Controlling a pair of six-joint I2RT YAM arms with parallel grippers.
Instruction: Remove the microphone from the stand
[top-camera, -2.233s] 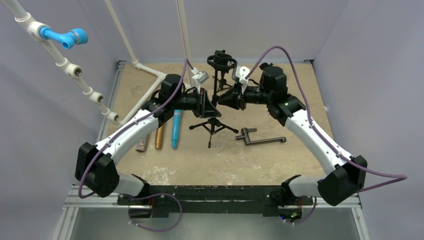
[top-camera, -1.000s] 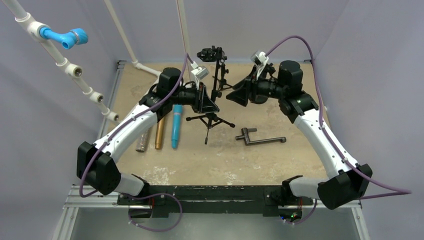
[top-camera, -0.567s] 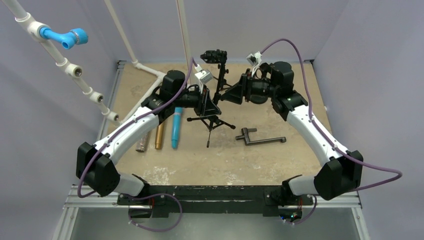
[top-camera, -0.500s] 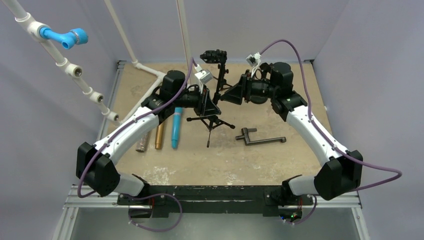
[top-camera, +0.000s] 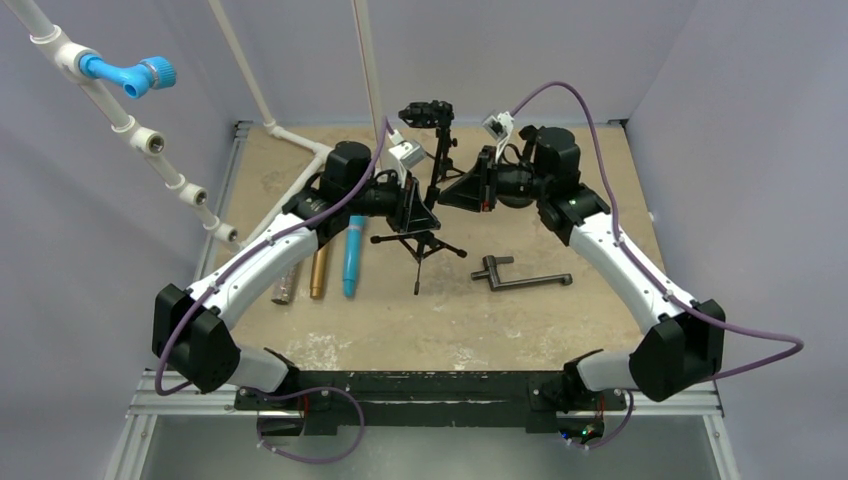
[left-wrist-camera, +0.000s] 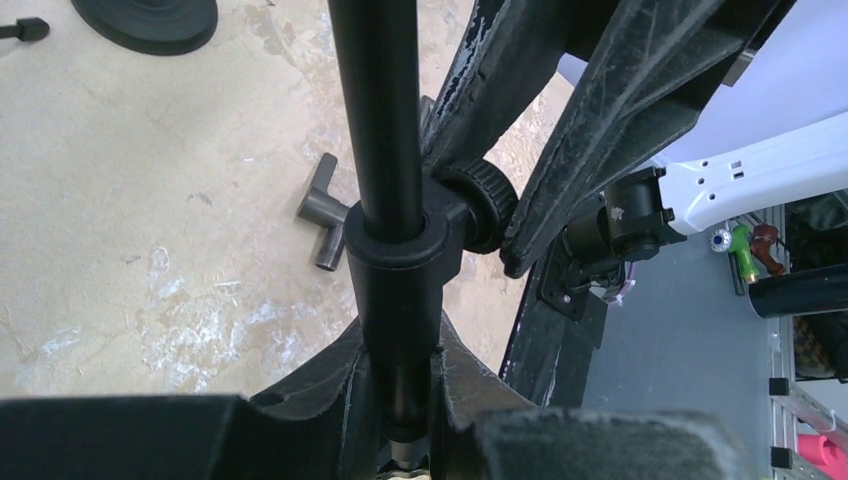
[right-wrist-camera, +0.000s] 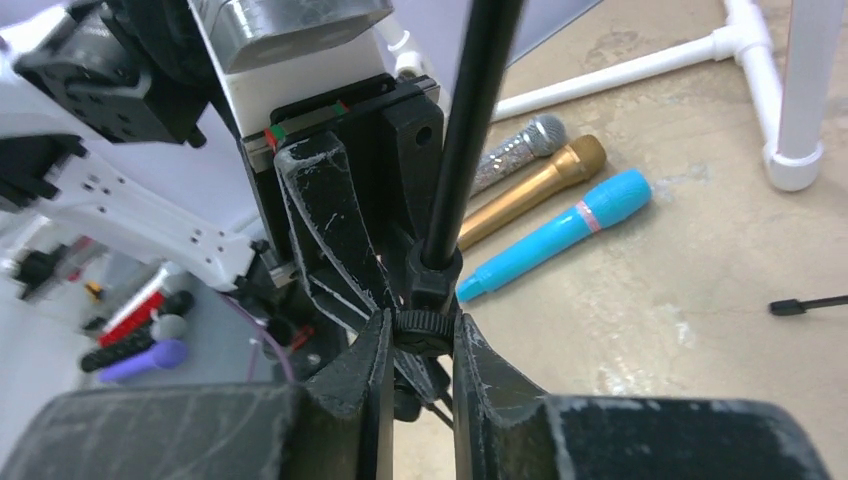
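1. The left claw (left-wrist-camera: 400, 395) is clamped narrow on the stand (left-wrist-camera: 375, 120), just under the collar of its pole.
2. The right claw (right-wrist-camera: 420, 340) pinches the knob (right-wrist-camera: 423, 326) at that collar from the opposite side.
3. The blue mic (top-camera: 352, 258), gold mic (top-camera: 319, 272) and silver mic (top-camera: 284, 285) lie side by side on the table (top-camera: 420, 320), left of the stand's tripod.
4. A handle (top-camera: 515, 275) lies to the tripod's right.
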